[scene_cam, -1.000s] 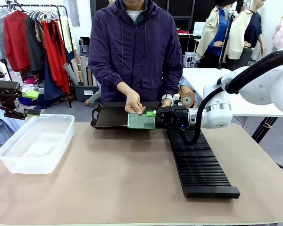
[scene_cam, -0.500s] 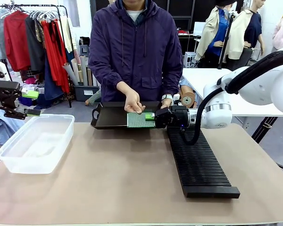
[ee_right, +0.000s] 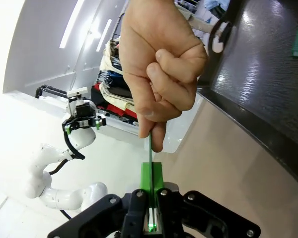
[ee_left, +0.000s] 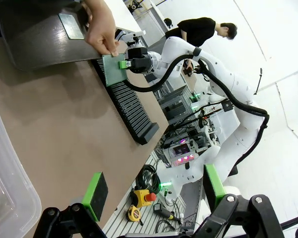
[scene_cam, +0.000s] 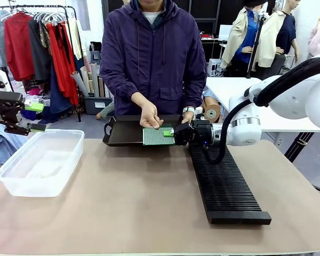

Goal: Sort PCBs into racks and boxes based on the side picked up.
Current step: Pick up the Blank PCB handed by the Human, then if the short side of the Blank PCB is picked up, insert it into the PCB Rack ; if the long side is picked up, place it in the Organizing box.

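Beige-brown tabletop (scene_cam: 122, 197), clothes rail (scene_cam: 32, 42) with red and grey garments behind at far left. Left gripper (scene_cam: 36, 117) hangs off table's left edge above floor, green pads spread wide, holding nothing. Translucent clear plastic tub (scene_cam: 26, 184) sits near left edge. Wide bare stretch mid-table. Smooth dark shallow tray (scene_cam: 125, 133) at far edge. Over its right end, thin green circuit board (scene_cam: 156, 137), pale gridded face toward me, pinched from above by person's hand (scene_cam: 150, 118). Right gripper (scene_cam: 170, 132) clamped on board's right edge. Long black slotted rack (scene_cam: 224, 184) runs from tray toward near right side.
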### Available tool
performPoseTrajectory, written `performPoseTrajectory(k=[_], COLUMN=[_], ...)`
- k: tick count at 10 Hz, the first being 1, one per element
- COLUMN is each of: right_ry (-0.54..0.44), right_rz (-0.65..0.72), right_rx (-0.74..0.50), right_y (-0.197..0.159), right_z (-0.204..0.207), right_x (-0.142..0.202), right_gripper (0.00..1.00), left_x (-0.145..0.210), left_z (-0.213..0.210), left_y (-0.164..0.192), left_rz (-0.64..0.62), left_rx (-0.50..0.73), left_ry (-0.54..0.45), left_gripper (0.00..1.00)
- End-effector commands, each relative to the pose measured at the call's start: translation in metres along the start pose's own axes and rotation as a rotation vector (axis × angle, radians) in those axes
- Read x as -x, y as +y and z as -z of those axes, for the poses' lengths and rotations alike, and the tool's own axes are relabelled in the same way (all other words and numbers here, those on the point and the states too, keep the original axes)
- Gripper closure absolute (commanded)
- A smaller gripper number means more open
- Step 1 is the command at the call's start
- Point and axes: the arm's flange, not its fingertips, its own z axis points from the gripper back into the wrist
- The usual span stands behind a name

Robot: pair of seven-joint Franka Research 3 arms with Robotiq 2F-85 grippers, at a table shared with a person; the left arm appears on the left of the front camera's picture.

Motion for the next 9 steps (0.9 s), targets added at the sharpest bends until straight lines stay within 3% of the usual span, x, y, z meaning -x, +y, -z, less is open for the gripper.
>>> performPoseTrajectory(k=[1,9], right_ry=[-0.005,-0.005], right_rz=[-0.015,-0.015], right_rx=[-0.027,-0.027], right_y=[0.0023,0.0023], right_z=[-0.0008,-0.0008], right_x=[-0.0003,-0.0003], right_gripper=[1.0,1.0], left_x=[-0.0001,-0.0001], left_z=[-0.0006,-0.0006], left_y=[-0.0018,-0.0018], left_rz=[-0.01,-0.01], left_rx=[0.011,0.011], left_ry=[-0.004,-0.004], left_gripper=[0.0,0.0])
